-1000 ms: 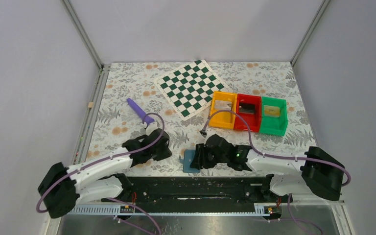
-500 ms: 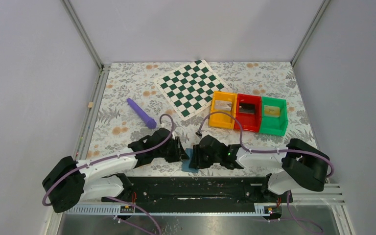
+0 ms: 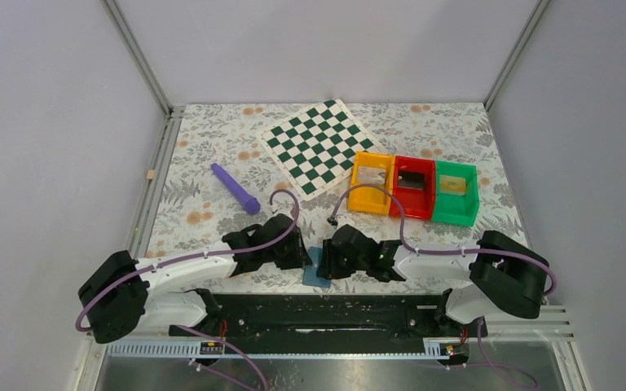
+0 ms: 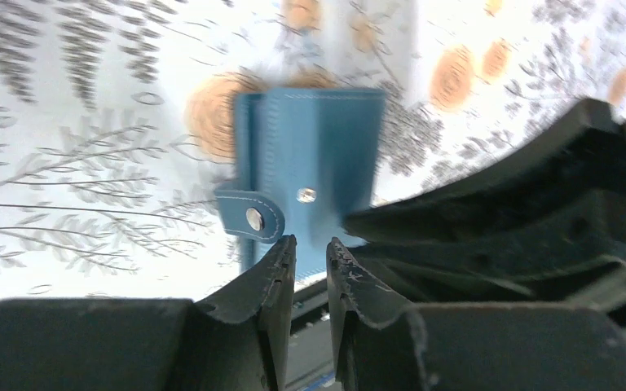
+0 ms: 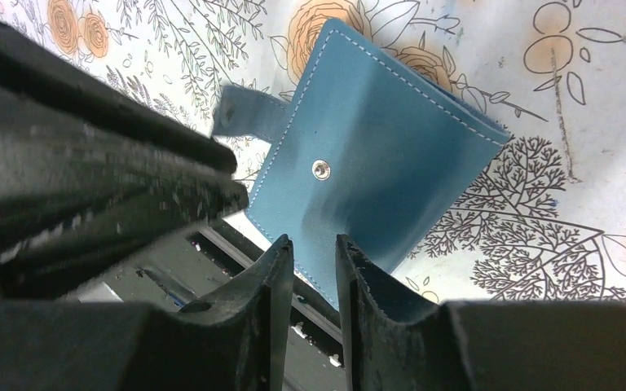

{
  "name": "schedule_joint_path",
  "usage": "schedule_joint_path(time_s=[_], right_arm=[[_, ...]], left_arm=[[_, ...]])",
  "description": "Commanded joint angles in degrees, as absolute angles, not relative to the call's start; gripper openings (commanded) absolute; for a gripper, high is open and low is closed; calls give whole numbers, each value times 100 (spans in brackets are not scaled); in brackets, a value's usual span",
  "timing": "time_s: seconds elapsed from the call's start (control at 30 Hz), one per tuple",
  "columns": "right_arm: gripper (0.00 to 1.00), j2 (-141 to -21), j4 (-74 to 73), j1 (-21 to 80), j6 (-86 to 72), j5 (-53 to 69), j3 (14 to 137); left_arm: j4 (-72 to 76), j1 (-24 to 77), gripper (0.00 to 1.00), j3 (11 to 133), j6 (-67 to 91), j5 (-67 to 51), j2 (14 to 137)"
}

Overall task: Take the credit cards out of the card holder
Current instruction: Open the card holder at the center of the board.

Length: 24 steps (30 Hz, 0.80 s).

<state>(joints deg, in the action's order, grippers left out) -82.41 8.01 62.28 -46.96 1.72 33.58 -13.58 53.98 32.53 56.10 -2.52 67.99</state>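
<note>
The card holder (image 3: 315,269) lies on the table (image 3: 204,155) at its near edge, in the gap between the two arms, and is folded shut, so its inside is hidden. Its blue outer face points up. The strap (image 4: 249,216) hangs loose at one side, unfastened: one snap stud shows on the strap and a second on the face.

Left arm: the left fingers (image 4: 287,254) are drawn almost together with only a slim gap. Their tips sit at the card holder's edge, just beside the strap. It cannot be told whether they clamp that edge or merely touch it.

Right arm: the right fingers (image 5: 284,257) are also nearly closed. The card holder's near corner runs into the gap between them, and the left wrist view shows one of them lying across that corner, but they do not pinch the card holder there.

The two sets of fingers point toward each other from opposite sides and are close together.

Farther back on the table:
- a chessboard (image 3: 318,147), green and white, lying flat and turned at an angle
- a purple stick (image 3: 235,188), left of the chessboard
- an orange bin (image 3: 372,198), a red bin (image 3: 413,205) and a green bin (image 3: 456,213), touching in a row on the right, each with a small flat item inside
</note>
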Motion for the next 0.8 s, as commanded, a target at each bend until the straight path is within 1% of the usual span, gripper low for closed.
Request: schedule_joint_path(time_s=[0.0, 0.23, 0.6, 0.77], right_arm=[[33, -8069, 512, 6282, -4421, -153, 3462], [34, -8108, 348, 6267, -4080, -239, 3546], [34, -8138, 257, 6197, -3702, -289, 3578], [34, -8175, 257, 6103, -3493, -276, 3552]], left_arm=[[-1835, 5359, 21, 3431, 5521, 711, 6752], [-2279, 5359, 23, 3481, 5464, 1104, 6971], [-2433, 5353, 35, 3431, 5534, 1412, 7237], [-2470, 5354, 39, 3416, 5535, 1460, 7281]])
